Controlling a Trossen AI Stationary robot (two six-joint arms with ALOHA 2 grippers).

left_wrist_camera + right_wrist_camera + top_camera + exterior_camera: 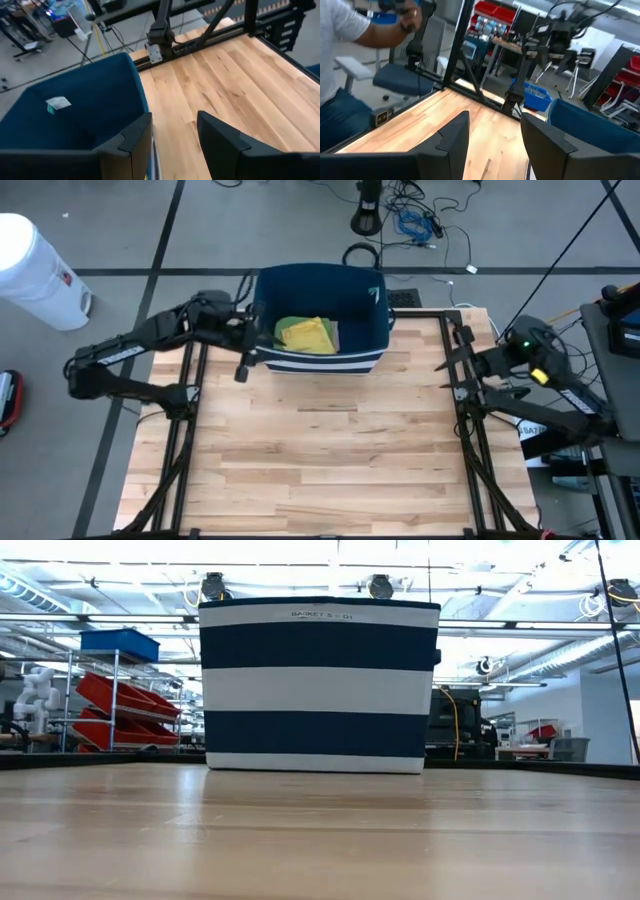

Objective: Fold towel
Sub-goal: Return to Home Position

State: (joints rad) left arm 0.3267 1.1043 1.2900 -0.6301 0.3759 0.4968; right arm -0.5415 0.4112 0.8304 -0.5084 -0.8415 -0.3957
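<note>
Counter (320, 470): 1, bare pale wood apart from the bin at its far edge.
Person (345, 30): 1, white sleeve and jeans, just past the frame at the counter's near edge.
Arms: 2. The left arm (150, 340) reaches in to the bin's left wall. The right arm (540, 360) sits at the counter's right edge.
Bin (320, 362): 1, navy with white stripes, upright.
Towels (308, 335): 1 folded stack inside the bin, yellow over green. I can't count the layers.
Left jaws: spread, holding nothing, just beside the bin's near-left corner.
Right jaws: spread, holding nothing, over bare wood.
Doing it well: I'd say lift the left arm clear of the rim before swinging back, so it doesn't drag the bin. The right arm should move slowly, given the person nearby.
</note>
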